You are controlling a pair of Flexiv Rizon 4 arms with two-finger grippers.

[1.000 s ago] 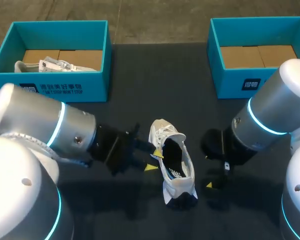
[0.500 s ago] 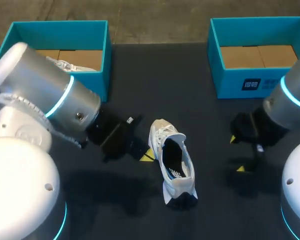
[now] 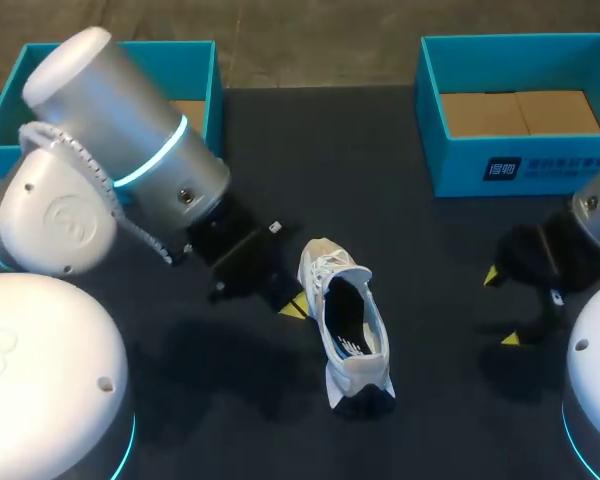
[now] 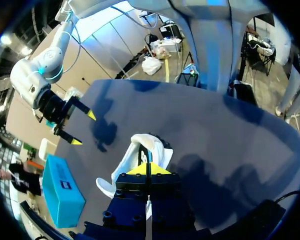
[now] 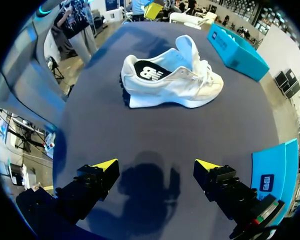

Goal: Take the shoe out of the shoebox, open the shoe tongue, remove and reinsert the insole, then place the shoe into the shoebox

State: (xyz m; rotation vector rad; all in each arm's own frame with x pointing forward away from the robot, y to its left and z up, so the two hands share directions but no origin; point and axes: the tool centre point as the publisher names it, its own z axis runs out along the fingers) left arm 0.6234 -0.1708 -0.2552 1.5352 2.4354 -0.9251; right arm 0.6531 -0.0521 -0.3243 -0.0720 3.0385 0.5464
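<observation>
A white sneaker (image 3: 346, 322) lies on the black tabletop (image 3: 380, 200) at lower centre, outside the label-fronted teal shoebox (image 3: 460, 165) at upper right. The left gripper (image 4: 148, 169) has its tips pressed together beside the shoe; the right gripper (image 5: 156, 167) stands spread.

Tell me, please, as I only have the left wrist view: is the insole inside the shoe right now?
Observer: Yes, the right wrist view shows the dark insole lying inside the white sneaker.
Operator: Thanks. Is the right shoebox holding anything?
Observer: In the head view, only its bare cardboard floor shows.
Operator: Which way does the sneaker point?
Observer: In the head view, its toe points toward the far edge of the table, its heel toward the robot.
</observation>
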